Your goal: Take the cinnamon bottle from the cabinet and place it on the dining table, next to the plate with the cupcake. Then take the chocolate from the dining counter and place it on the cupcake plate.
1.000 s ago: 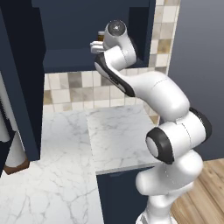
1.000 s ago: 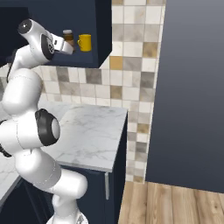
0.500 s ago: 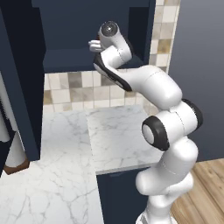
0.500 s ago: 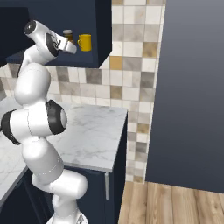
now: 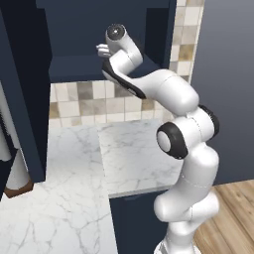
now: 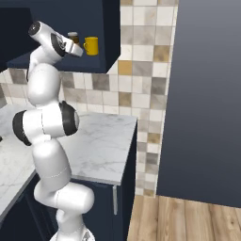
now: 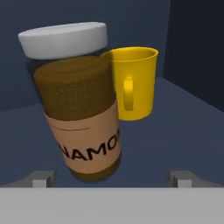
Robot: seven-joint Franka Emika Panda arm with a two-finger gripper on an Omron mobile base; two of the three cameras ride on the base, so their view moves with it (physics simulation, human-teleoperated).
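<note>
The cinnamon bottle [image 7: 81, 109], a brown jar with a white cap and an orange-brown label, stands on the shelf of the navy wall cabinet [image 7: 175, 127]. It is very close in the hand view and leans in that picture. My gripper [image 7: 112, 179] is open, its two fingertips [image 7: 43, 177] spread wider than the jar, which sits just ahead of them, nearer the left one. In the right base view the gripper [image 6: 76, 49] reaches into the cabinet [image 6: 28, 59] just in front of the bottle [image 6: 73, 36]. From the left base view the hand [image 5: 103, 49] is at the cabinet shelf [image 5: 74, 67].
A yellow mug [image 7: 133, 83] stands right behind and beside the bottle, also on the shelf [image 6: 91, 45]. Below the cabinet lie a white marble counter [image 5: 129, 154] and a tiled wall [image 6: 141, 70]. A tall dark panel [image 6: 207, 94] rises on the right.
The arm has stretched up and forward, carrying the open hand deeper into the cabinet towards the bottle. The bottle and the mug have not moved.
</note>
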